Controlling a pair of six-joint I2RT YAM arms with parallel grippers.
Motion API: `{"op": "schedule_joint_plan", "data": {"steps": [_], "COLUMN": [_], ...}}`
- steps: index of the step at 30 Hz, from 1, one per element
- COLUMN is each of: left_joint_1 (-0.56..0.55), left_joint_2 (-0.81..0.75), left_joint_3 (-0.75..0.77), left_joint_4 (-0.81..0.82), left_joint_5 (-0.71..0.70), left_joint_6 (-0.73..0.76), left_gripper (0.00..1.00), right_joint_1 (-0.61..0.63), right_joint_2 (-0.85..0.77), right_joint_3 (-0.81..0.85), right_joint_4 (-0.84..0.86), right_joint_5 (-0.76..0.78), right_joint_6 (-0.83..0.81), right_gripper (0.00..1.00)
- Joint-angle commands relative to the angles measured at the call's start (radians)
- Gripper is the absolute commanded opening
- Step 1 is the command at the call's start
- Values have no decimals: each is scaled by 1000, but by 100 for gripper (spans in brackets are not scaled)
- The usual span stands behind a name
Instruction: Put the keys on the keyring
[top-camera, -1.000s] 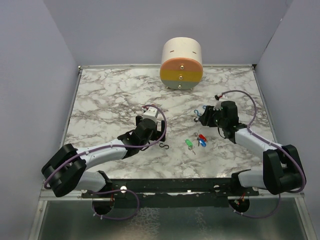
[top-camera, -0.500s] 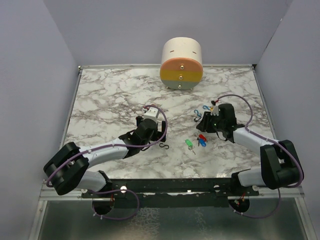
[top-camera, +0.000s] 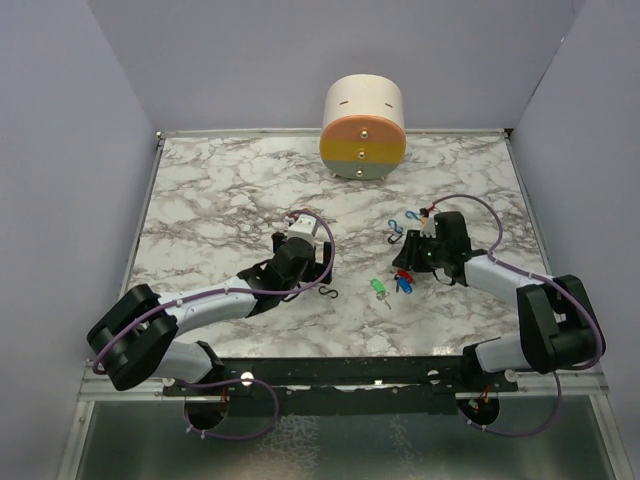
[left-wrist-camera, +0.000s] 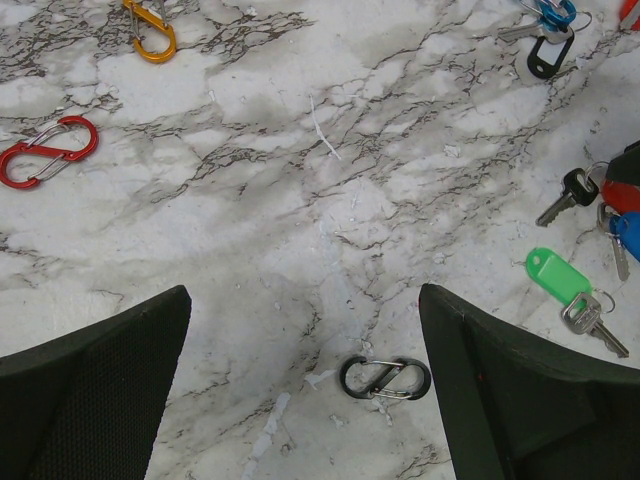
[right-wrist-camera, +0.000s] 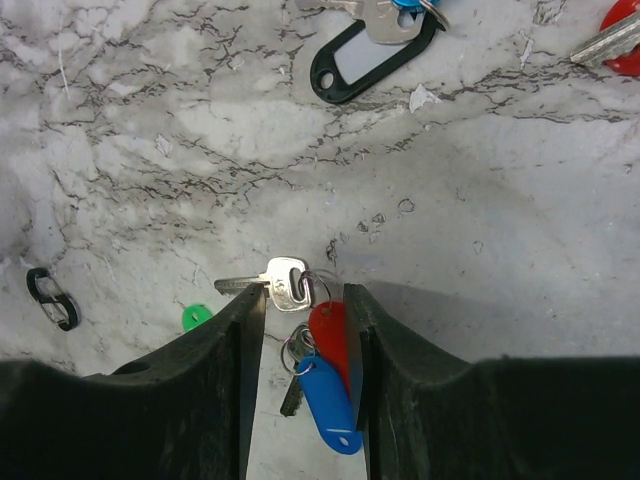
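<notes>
Grey walls stand around a white marble table (top-camera: 220, 200), and a round box (top-camera: 363, 128) with coloured drawers sits at its far edge. Both arms reach over the middle of the table. The keys (top-camera: 396, 284) lie in a small group right of centre, in the near half of the table. The right gripper (top-camera: 408, 266) is low over this group. In its wrist view the two fingers (right-wrist-camera: 225, 400) stand narrowly apart, one on each side of a silver key (right-wrist-camera: 275, 283), a red tag (right-wrist-camera: 328, 330) and a blue tag (right-wrist-camera: 325, 395), which seem joined by small rings. The red tag seems to touch one finger, but whether the gripper really pinches anything I cannot tell. A green tag (left-wrist-camera: 553, 272) with its own key lies just left of that bunch, and a black key (left-wrist-camera: 566, 194) lies a little farther from the arms. Farther again, a black tag (right-wrist-camera: 370, 50) and a blue carabiner (top-camera: 396, 224) lie together. The left gripper (left-wrist-camera: 305, 295) is released, its fingers wide apart and holding nothing, above bare marble. A black clip (left-wrist-camera: 385, 378) lies on the table between them and touches neither. To the left and farther lie a red carabiner (left-wrist-camera: 48, 152) and an orange carabiner (left-wrist-camera: 150, 28), well apart from the keys.
</notes>
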Motion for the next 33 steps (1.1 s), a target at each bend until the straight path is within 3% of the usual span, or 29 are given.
{"op": "schedule_joint_plan", "data": {"steps": [1, 7, 16, 23, 29, 33], "left_joint_1": [-2, -3, -4, -2, -3, -3], "left_joint_2": [-24, -19, -11, -22, -18, -15], "left_joint_3": [9, 11, 13, 16, 20, 24], "left_joint_4": [-11, -8, -7, -13, -11, -13], "left_joint_5": [-5, -7, -6, -14, -14, -15], "left_joint_6": [-1, 2, 5, 14, 19, 20], "left_gripper": [99, 99, 99, 99, 99, 99], "right_joint_1": [1, 2, 2, 3, 4, 4], "right_joint_2": [27, 48, 59, 64, 53, 5], "right_joint_3": [1, 7, 9, 11, 20, 17], "right_joint_4": [-3, 6, 12, 13, -5, -2], "right_joint_5": [-27, -30, -37, -40, -25, 3], "right_joint_6": [2, 1, -4, -5, -11, -10], "right_gripper": [37, 37, 28, 17, 2, 1]}}
